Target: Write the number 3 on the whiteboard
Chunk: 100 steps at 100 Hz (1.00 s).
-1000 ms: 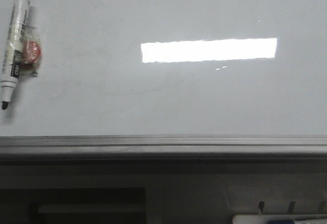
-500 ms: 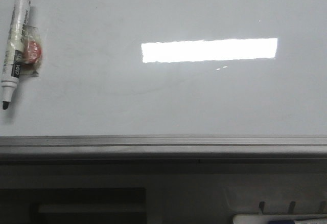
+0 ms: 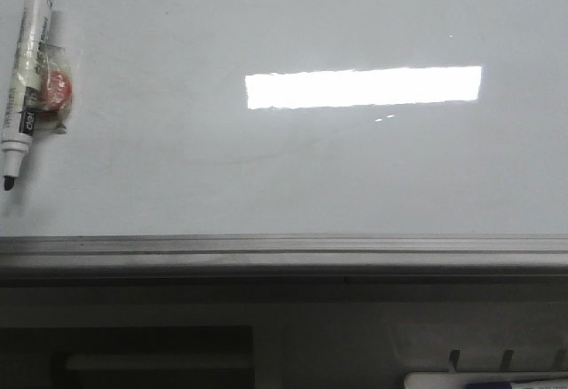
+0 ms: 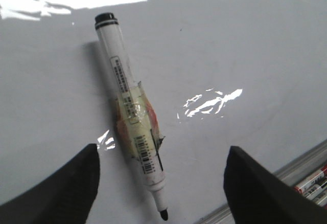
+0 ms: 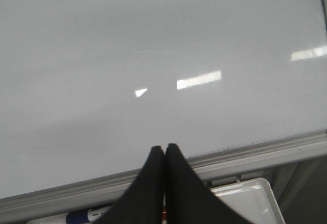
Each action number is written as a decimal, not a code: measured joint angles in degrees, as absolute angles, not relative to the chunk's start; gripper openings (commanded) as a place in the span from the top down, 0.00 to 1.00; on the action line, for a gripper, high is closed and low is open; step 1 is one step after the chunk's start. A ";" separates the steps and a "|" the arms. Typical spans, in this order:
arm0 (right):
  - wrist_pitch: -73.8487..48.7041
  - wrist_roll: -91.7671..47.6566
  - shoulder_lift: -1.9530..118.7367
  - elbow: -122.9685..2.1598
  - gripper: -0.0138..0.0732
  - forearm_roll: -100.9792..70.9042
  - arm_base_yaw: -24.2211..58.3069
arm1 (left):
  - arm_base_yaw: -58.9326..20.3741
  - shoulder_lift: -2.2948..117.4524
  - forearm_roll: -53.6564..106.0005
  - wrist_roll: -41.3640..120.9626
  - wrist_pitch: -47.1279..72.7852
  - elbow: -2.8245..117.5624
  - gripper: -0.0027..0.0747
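Note:
The whiteboard (image 3: 355,167) fills the front view, glossy pale grey with a grey metal frame edge (image 3: 284,247) at its near side. No black number 3 shows on it, only faint erased smudges. A white marker pen (image 3: 27,74) with a taped red-and-yellow wrap lies uncapped at the far left. In the left wrist view the marker (image 4: 130,114) lies on the board (image 4: 245,55) between the jaws of my open left gripper (image 4: 161,183), untouched. My right gripper (image 5: 164,150) is shut and empty above the board's frame (image 5: 255,150); the whiteboard (image 5: 153,55) lies beyond it.
A white tray (image 5: 250,196) with a blue-capped marker (image 5: 84,216) sits below the board's near edge. It shows at the lower right of the front view (image 3: 484,380). More markers (image 4: 314,183) lie past the frame in the left wrist view. A bright lamp reflection (image 3: 364,87) lies mid-board.

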<state>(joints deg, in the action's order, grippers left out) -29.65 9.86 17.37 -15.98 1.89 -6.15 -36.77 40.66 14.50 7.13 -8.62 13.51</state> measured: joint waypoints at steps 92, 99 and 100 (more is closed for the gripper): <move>-29.12 9.97 17.37 -15.98 0.91 1.67 -6.02 | -40.06 58.95 27.47 7.13 -13.97 17.73 0.99; -29.05 9.97 17.37 -16.08 0.91 1.43 -5.07 | -40.06 58.95 27.06 7.13 -13.33 17.75 0.99; -28.94 9.97 17.37 -16.08 0.91 1.43 -4.71 | -40.06 58.95 26.94 7.13 -13.35 17.75 0.99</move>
